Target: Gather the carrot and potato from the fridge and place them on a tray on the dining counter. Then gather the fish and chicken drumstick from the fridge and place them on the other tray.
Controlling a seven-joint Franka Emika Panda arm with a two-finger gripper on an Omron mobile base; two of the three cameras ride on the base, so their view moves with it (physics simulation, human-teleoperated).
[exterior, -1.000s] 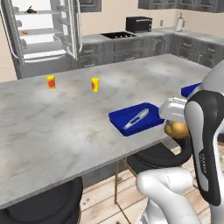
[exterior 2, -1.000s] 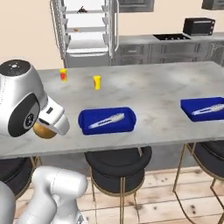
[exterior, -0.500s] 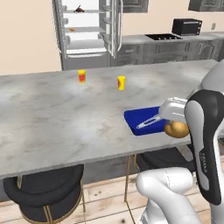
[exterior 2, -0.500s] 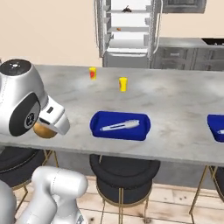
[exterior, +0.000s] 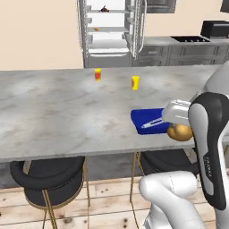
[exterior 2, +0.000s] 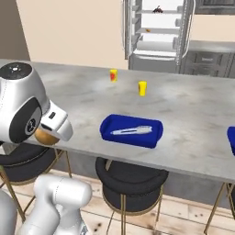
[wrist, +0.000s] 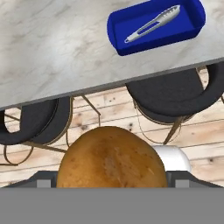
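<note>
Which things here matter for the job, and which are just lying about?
For the job: potato held in the gripper; blue tray; open fridge.
Lying about: tongs in the tray, two yellow cups, black stools.

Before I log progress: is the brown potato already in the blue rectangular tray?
Not in: the brown potato sits in the gripper, short of the blue rectangular tray.

Two small yellow cups (exterior: 97,74) (exterior: 135,82) stand apart on the far side of the bench (exterior: 58,112); black stools (exterior: 49,179) sit beneath its near edge.
</note>
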